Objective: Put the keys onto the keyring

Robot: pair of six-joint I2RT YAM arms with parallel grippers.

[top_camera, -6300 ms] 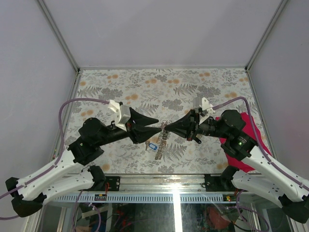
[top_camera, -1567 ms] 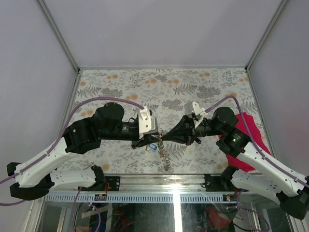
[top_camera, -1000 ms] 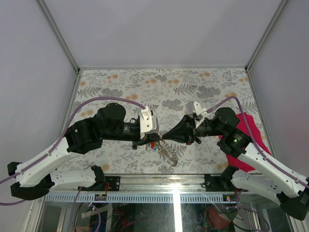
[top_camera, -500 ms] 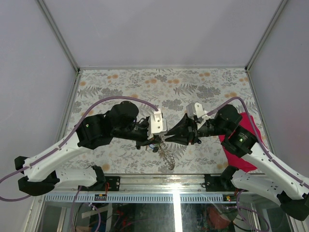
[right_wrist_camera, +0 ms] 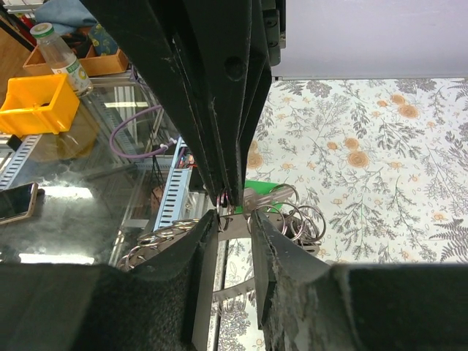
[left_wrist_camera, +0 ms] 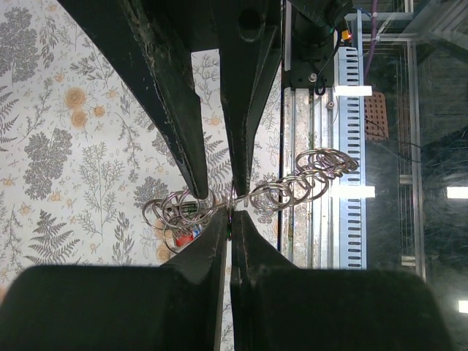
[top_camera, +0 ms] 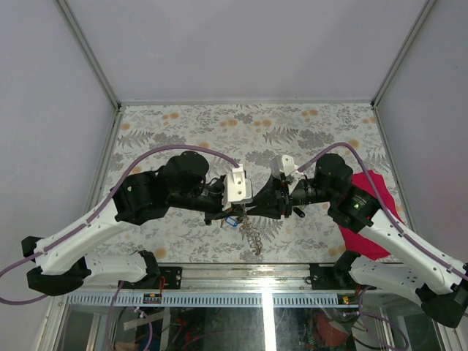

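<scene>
My left gripper (top_camera: 245,208) and right gripper (top_camera: 256,207) meet tip to tip above the middle of the table. The left gripper (left_wrist_camera: 230,218) is shut on a thin ring of the keyring (left_wrist_camera: 231,202). The keyring's chain (top_camera: 252,235) of silvery links hangs below. My right gripper (right_wrist_camera: 234,219) stands open just under that ring, and a silvery key blade (right_wrist_camera: 238,225) crosses behind its gap. The keys cluster by the ring. A green head (right_wrist_camera: 262,191) shows in the right wrist view, a red one (left_wrist_camera: 186,235) in the left wrist view, and a blue one (top_camera: 232,218) from above.
A crimson cloth (top_camera: 363,245) lies on the floral table (top_camera: 292,131) at the right, partly under the right arm. Grey walls close the table on three sides. A glass strip and cable tray (top_camera: 241,296) run along the near edge.
The right gripper was shut a second ago and now stands open. The left arm has moved right toward it. The hanging chain has swung.
</scene>
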